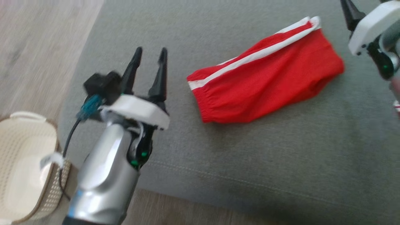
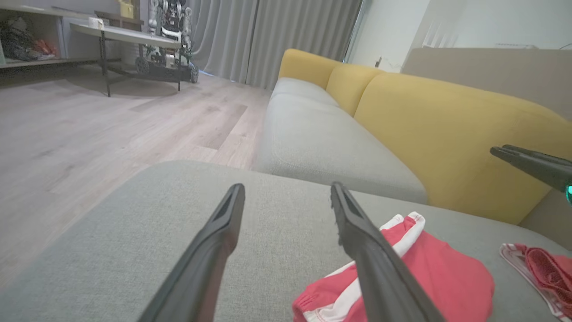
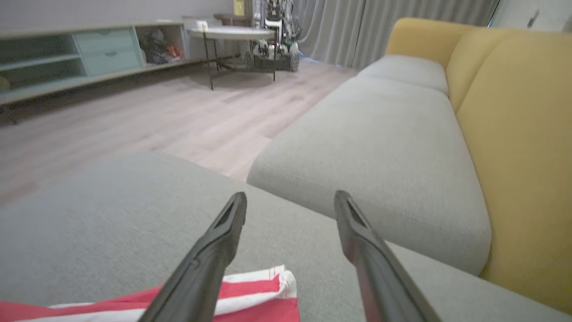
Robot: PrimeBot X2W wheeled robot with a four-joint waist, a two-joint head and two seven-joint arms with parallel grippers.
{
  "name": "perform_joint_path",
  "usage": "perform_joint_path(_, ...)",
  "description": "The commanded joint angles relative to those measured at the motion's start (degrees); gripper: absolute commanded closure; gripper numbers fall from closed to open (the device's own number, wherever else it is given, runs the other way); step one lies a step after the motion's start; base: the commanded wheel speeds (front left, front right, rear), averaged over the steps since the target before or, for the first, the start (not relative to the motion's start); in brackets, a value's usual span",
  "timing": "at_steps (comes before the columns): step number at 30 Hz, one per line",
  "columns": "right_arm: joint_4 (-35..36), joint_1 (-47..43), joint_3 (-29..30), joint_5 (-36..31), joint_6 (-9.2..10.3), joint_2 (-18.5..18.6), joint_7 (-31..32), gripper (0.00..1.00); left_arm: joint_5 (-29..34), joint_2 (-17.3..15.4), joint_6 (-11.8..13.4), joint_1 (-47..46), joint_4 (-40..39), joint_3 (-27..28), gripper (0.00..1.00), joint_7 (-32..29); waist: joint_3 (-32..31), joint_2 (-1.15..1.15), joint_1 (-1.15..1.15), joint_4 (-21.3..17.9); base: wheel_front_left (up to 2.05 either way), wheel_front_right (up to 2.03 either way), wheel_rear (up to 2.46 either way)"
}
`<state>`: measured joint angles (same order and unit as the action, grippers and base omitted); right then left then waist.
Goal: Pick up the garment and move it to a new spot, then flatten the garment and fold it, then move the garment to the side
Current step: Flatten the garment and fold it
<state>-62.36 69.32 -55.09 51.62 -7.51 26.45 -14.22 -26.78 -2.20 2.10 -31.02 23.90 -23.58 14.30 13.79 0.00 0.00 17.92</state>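
Observation:
The garment (image 1: 265, 81), red shorts with a white side stripe, lies folded on the grey cushion (image 1: 250, 156). My left gripper (image 1: 151, 51) hovers to its left, open and holding nothing. In the left wrist view the left gripper (image 2: 287, 188) has the garment (image 2: 447, 273) beside its right finger. My right gripper (image 1: 365, 4) is at the top right, just past the garment's striped end, partly cut off by the frame. The right wrist view has the right gripper (image 3: 290, 197) open above the garment's white-trimmed corner (image 3: 259, 295).
A cream basket (image 1: 25, 162) stands on the wood floor at the lower left. A second red and white cloth (image 2: 540, 268) lies at the cushion's right. The sofa's yellow backrest (image 2: 447, 134) rises behind. Another robot (image 2: 170, 27) stands by a far table.

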Motion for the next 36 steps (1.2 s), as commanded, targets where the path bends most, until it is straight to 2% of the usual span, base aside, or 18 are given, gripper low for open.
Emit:
perform_joint_path(1, 4.37, -1.8, 3.47, -2.69, 0.02, 0.5, -0.74, 0.0, 1.56, -1.26, 0.21, 0.97, -4.01, 3.82, 0.0, 0.69, -2.7, 0.0, 0.0, -2.52, 0.0, 0.0, 0.0)
perform_joint_path(5, 12.76, -10.32, 15.09, -10.09, 0.02, 0.64, -0.76, 0.0, 4.23, -0.94, -0.15, 6.61, -8.46, 7.52, 0.0, 0.7, -5.25, 0.0, 0.0, -4.62, 0.0, 0.0, 0.0)
perform_joint_path(8, 19.8, -18.7, 24.28, -19.0, 0.02, -0.16, -0.76, 0.0, 5.16, -0.77, -0.5, 10.49, -11.38, 9.7, 0.0, 0.7, -6.7, 0.0, 0.0, -5.75, 0.0, 0.0, 0.0)
perform_joint_path(9, 24.42, -24.79, 30.69, -24.23, 0.02, -1.89, -0.77, 0.0, 5.49, -0.72, -0.74, 12.88, -13.09, 10.3, 0.0, 0.7, -7.63, 0.0, 0.0, -6.43, 0.0, 0.0, 0.0)
perform_joint_path(12, 31.08, -33.22, 38.51, -31.54, 0.02, -5.22, -0.77, 0.0, 5.48, -0.7, -0.74, 16.15, -15.53, 10.55, 0.0, 0.7, -8.89, 0.0, 0.0, -7.34, 0.0, 0.0, 0.0)
perform_joint_path(13, 31.08, -33.22, 38.51, -31.54, 0.02, -5.22, -0.77, 0.0, 5.48, -0.7, -0.74, 16.15, -15.53, 10.55, 0.0, 0.7, -8.89, 0.0, 0.0, -7.34, 0.0, 0.0, 0.0)
perform_joint_path(17, 39.26, -42.46, 45.57, -39.03, 0.02, -10.07, -0.77, 0.0, 6.12, -0.69, -0.5, 20.02, -18.39, 10.95, 0.0, 0.7, -10.21, 0.0, 0.0, -8.42, 0.0, 0.0, 0.0)
perform_joint_path(20, 43.68, -47.97, 49.91, -42.23, 0.02, -13.71, -0.77, 0.0, 6.1, -0.69, -0.08, 22.59, -20.26, 11.14, 0.0, 0.7, -11.01, 0.0, 0.0, -9.04, 0.0, 0.0, 0.0)
perform_joint_path(25, 47.88, -55.19, 54.03, -46.25, 0.02, -18.55, -0.77, 0.0, 6.53, -0.68, -0.08, 26.5, -22.47, 10.95, 0.0, 0.7, -11.81, 0.0, 0.0, -9.9, 0.0, 0.0, 0.0)
perform_joint_path(29, 49.03, -58.47, 55.72, -47.67, 0.02, -20.88, -0.77, 0.0, 7.39, -0.68, -0.24, 28.38, -22.99, 10.5, 0.0, 0.7, -11.91, 0.0, 0.0, -10.42, 0.0, 0.0, 0.0)
perform_joint_path(36, 49.16, -59.52, 56.24, -48.73, 0.02, -22.27, -0.77, 0.0, 7.69, -0.68, 0.29, 28.77, -24.28, 10.59, 0.0, 0.7, -11.54, 0.0, 0.0, -10.57, 0.0, 0.0, 0.0)
